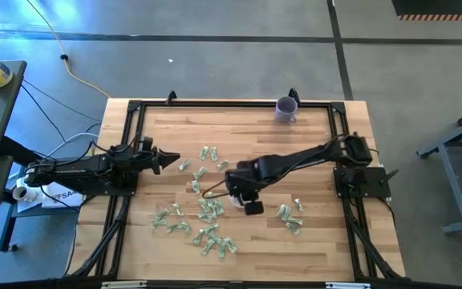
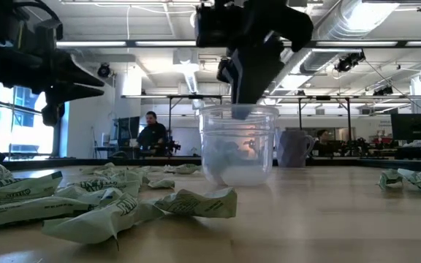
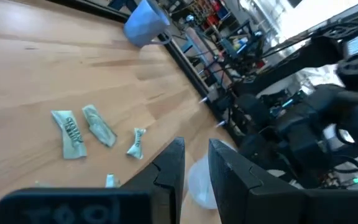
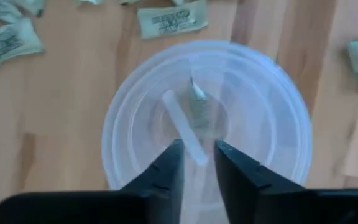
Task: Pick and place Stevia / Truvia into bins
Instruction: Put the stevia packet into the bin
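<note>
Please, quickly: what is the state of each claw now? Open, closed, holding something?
Left claw: waiting at the table's left, slightly open, holding nothing.
Right claw: directly above the clear cup, narrowly open, holding nothing; sachets lie inside the cup.

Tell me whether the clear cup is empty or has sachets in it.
Not empty. The right wrist view looks down into the upright cup and shows at least one sachet inside; the exact count cannot be told.

The desk [image 1: 239, 120] is pale wood in planks, smooth with a soft sheen, framed by matt black metal rails [image 1: 231, 103]. The sachets [image 2: 108, 208] are crinkled matt paper, pale green and white, while the cup [image 4: 204, 118] is clear, glossy, ridged plastic. The purple cup [image 1: 286, 108] looks opaque, smooth plastic.
</note>
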Robot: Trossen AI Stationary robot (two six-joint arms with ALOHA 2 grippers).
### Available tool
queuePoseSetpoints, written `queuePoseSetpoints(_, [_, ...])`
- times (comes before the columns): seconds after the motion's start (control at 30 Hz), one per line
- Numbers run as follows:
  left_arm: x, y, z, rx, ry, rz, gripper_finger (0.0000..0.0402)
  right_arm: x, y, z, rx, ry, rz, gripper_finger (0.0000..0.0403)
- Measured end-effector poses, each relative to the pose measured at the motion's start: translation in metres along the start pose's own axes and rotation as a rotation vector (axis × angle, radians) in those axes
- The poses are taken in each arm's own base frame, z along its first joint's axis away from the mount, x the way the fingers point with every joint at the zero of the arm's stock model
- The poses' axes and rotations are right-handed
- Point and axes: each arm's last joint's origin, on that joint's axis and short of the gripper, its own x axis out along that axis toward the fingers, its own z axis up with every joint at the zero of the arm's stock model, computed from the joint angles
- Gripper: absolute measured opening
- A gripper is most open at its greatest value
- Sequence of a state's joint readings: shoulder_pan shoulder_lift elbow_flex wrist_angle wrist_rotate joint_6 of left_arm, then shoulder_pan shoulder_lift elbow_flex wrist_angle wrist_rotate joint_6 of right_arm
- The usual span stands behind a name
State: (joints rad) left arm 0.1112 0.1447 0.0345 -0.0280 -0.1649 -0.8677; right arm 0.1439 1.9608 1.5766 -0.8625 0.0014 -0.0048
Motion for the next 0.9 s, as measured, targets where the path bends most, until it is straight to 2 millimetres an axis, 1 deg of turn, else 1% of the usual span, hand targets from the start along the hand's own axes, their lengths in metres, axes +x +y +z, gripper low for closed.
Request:
queuePoseSetpoints(0.07, [0.001, 0.001, -0.002, 0.003, 0.025, 0.008, 0.0106, -0.005, 0.003, 0.005, -0.011, 0.007, -0.063, 0.0122])
queuePoseSetpoints(0.17, [0.003, 0.002, -0.004, 0.0, 0.094, 0.041, 0.0106, -0.015, 0.006, 0.006, -0.006, 0.036, -0.195, 0.0169])
queuePoseSetpoints(0.27, [0.002, -0.002, -0.001, 0.014, 0.163, 0.113, 0.0106, -0.039, 0.007, 0.005, 0.026, 0.03, -0.346, 0.0213])
queuePoseSetpoints(0.33, [0.001, -0.007, 0.004, 0.05, 0.205, 0.16, 0.0106, -0.057, 0.006, -0.002, 0.083, 0.035, -0.416, 0.0237])
queuePoseSetpoints(0.4, [0.002, -0.016, 0.011, 0.107, 0.247, 0.2, 0.0106, -0.069, 0.002, -0.011, 0.153, 0.07, -0.452, 0.0254])
queuePoseSetpoints(0.5, [0.008, -0.028, 0.02, 0.206, 0.344, 0.284, 0.0118, -0.083, -0.003, -0.024, 0.234, 0.122, -0.518, 0.0266])
queuePoseSetpoints(0.57, [0.017, -0.034, 0.024, 0.252, 0.406, 0.342, 0.0141, -0.092, -0.006, -0.029, 0.255, 0.133, -0.558, 0.0269])
queuePoseSetpoints(0.63, [0.029, -0.037, 0.024, 0.279, 0.467, 0.425, 0.0173, -0.097, -0.01, -0.031, 0.265, 0.133, -0.567, 0.027])
queuePoseSetpoints(0.77, [0.056, -0.035, 0.018, 0.306, 0.57, 0.573, 0.0241, -0.096, -0.022, -0.039, 0.265, 0.196, -0.606, 0.0271])
queuePoseSetpoints(0.83, [0.07, -0.033, 0.013, 0.309, 0.617, 0.627, 0.0262, -0.091, -0.031, -0.052, 0.281, 0.258, -0.602, 0.0271])
queuePoseSetpoints(0.9, [0.083, -0.029, 0.009, 0.302, 0.66, 0.684, 0.0272, -0.085, -0.04, -0.068, 0.311, 0.298, -0.585, 0.0271])
